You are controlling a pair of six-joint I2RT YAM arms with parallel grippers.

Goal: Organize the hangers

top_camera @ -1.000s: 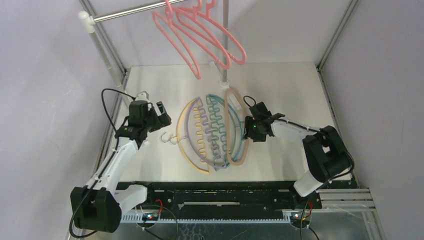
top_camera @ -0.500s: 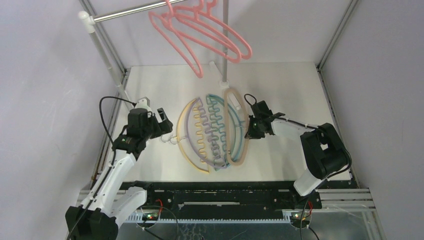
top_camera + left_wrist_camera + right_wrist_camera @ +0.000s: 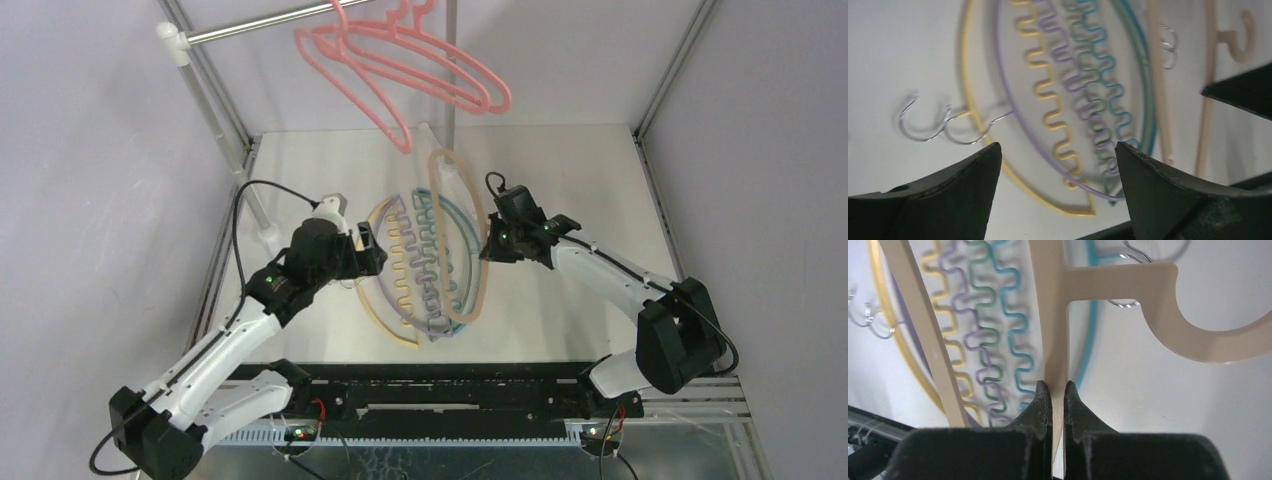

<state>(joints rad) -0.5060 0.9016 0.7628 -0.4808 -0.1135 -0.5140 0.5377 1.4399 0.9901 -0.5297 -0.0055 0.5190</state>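
My right gripper (image 3: 492, 245) (image 3: 1057, 387) is shut on the tan hanger (image 3: 484, 285) (image 3: 1055, 330), pinching its bar just below the hook (image 3: 1198, 345). That hanger is tilted, its far end raised off the table. The yellow (image 3: 1048, 100), lavender (image 3: 1013, 100), teal (image 3: 1143, 75) and green wavy-bar hangers lie overlapped on the table (image 3: 580, 180). My left gripper (image 3: 372, 255) (image 3: 1057, 147) hovers open above the left side of the yellow and lavender ones, touching nothing. Their wire hooks (image 3: 933, 125) lie to the left. Pink hangers (image 3: 400, 135) hang on the silver rail (image 3: 260, 25).
The rail's slanted support post (image 3: 205, 95) runs down the left side to a white foot (image 3: 268, 235). A thin vertical pole (image 3: 451, 60) rises at the back centre beside the pink hangers. Grey walls close in on both sides.
My right gripper closed on the tan hanger and lifted it, tipping its far end up. My left arm swung right over the pile's left side. The pink hangers swayed.
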